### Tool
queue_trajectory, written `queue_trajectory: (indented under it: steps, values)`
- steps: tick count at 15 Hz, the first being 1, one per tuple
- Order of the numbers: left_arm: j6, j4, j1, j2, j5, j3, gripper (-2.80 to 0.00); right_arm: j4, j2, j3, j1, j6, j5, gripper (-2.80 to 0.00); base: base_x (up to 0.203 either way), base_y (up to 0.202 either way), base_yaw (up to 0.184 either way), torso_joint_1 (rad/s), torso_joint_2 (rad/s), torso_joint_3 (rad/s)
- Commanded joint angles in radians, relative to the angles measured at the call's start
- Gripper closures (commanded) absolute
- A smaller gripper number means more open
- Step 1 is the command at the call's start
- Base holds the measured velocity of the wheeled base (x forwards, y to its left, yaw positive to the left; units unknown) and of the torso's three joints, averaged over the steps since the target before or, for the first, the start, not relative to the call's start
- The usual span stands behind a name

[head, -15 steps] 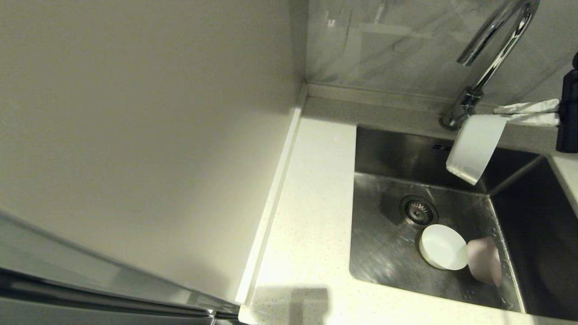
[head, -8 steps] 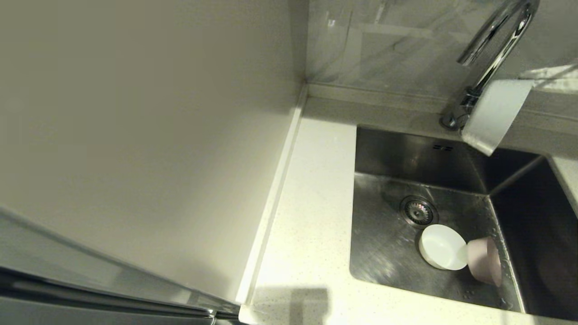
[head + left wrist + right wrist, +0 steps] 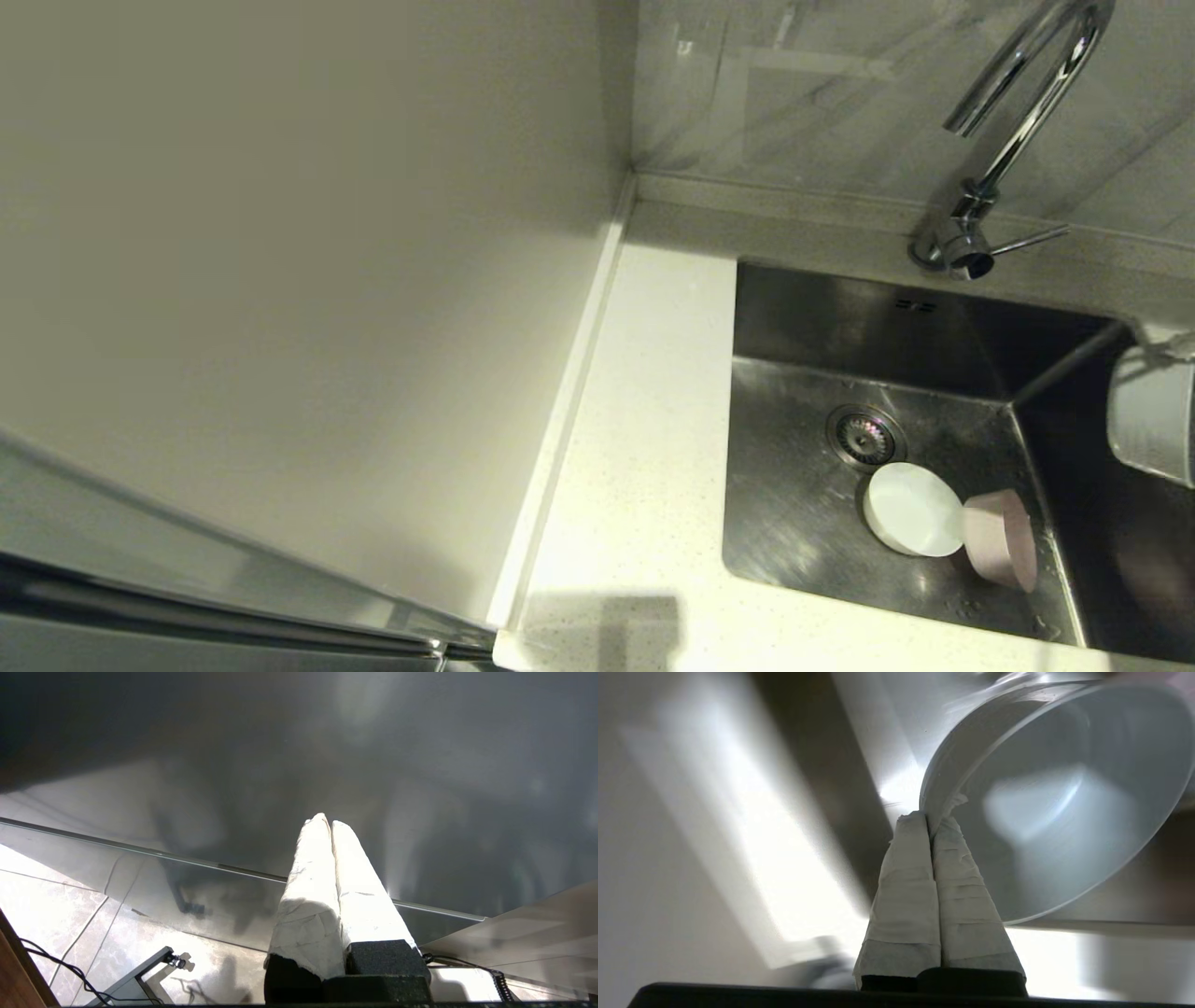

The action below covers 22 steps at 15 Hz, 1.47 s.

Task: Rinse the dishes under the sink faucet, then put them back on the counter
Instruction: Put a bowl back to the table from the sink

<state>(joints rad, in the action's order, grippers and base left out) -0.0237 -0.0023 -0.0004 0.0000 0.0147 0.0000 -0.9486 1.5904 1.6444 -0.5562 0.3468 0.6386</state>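
My right gripper (image 3: 930, 819) is shut on the rim of a white bowl (image 3: 1064, 812), which hangs tilted with its inside towards the wrist camera. In the head view this bowl (image 3: 1153, 425) is at the far right edge, above the right side of the sink (image 3: 803, 523). A second white bowl (image 3: 913, 510) and a pale pink bowl (image 3: 1001, 539) lie against each other on the sink floor, near the drain strainer (image 3: 865, 436). The chrome faucet (image 3: 1022, 103) rises behind the sink, with no water showing. My left gripper (image 3: 326, 820) is shut and empty, parked away from the sink.
The white speckled counter (image 3: 644, 420) runs along the sink's left side, bounded by a tall pale panel (image 3: 308, 280) on the left. The faucet's thin lever (image 3: 1027, 241) points right. Grey marbled tiles (image 3: 794, 93) back the counter.
My right gripper has carried the white bowl from in front of the faucet base, up, then right and down to the frame's right edge. The faucet lever is now uncovered. The sink bowls stay put.
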Motion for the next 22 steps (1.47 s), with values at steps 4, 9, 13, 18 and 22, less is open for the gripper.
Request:
queue_trajectory:
  steps: [4,9,13,18,22]
  values:
    - [-0.001,-0.001,0.0,-0.003,0.001,0.0,0.0,0.166,0.049,0.053,-0.005,-0.478,-0.486,0.0,0.0,0.0,0.0,0.0,0.0,0.0]
    - [-0.001,-0.001,0.0,-0.004,0.001,0.0,0.0,0.408,0.105,0.025,-0.004,-0.688,-0.578,0.0,0.0,0.0,0.0,0.0,0.0,0.0]
    - [0.0,-0.001,0.0,-0.004,0.001,0.0,0.0,0.439,0.189,0.03,-0.004,-0.747,-0.691,0.0,0.0,0.0,0.0,0.0,0.0,0.0]
    - [0.0,-0.001,0.0,-0.003,0.001,0.0,0.0,0.474,0.25,0.025,-0.004,-0.75,-0.744,0.0,0.0,0.0,0.0,0.0,0.0,0.0]
    - [-0.001,-0.001,-0.001,-0.003,0.001,0.0,0.0,0.566,0.312,0.023,-0.004,-0.776,-0.803,0.0,0.0,0.0,0.0,0.0,0.0,0.0]
